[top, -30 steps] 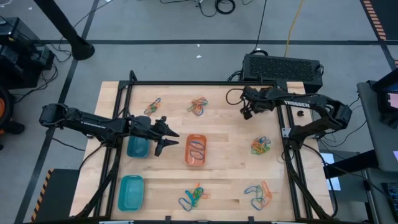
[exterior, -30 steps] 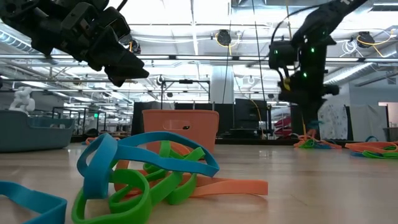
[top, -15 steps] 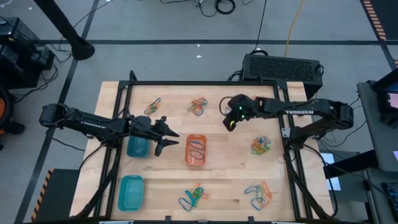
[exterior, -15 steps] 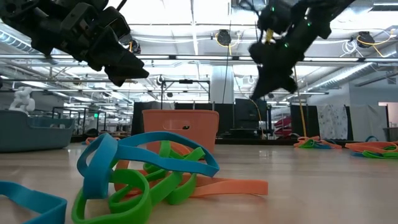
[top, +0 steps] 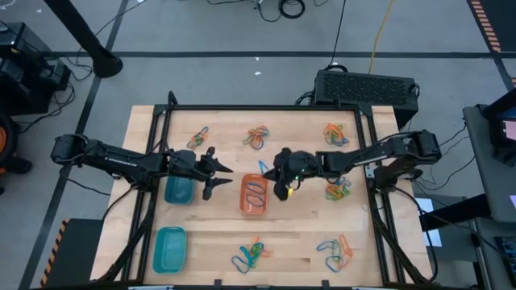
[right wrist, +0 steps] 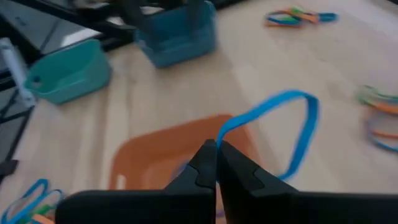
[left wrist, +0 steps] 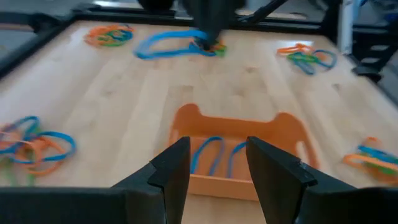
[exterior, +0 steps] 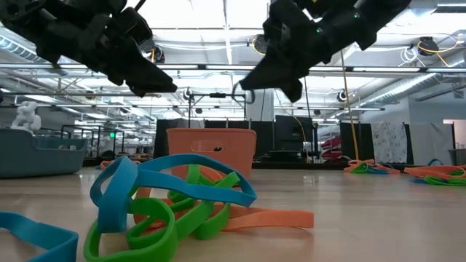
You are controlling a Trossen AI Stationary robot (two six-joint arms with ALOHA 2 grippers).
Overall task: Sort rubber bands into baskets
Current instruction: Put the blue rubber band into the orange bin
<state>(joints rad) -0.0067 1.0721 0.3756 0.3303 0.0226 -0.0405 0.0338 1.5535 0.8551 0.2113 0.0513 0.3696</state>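
While the left claw hangs open beside the orange rounded plastic basket, the right claw is pinched shut on a thin blue rubber band loop. That band dangles just above the basket's edge, over the wooden bench

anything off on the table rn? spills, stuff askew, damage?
No spills or damage. One oddity: the orange basket holds blue bands. The right gripper is shut on a blue rubber band over that basket. The left gripper hangs open beside it. The other band piles lie loose on the table.
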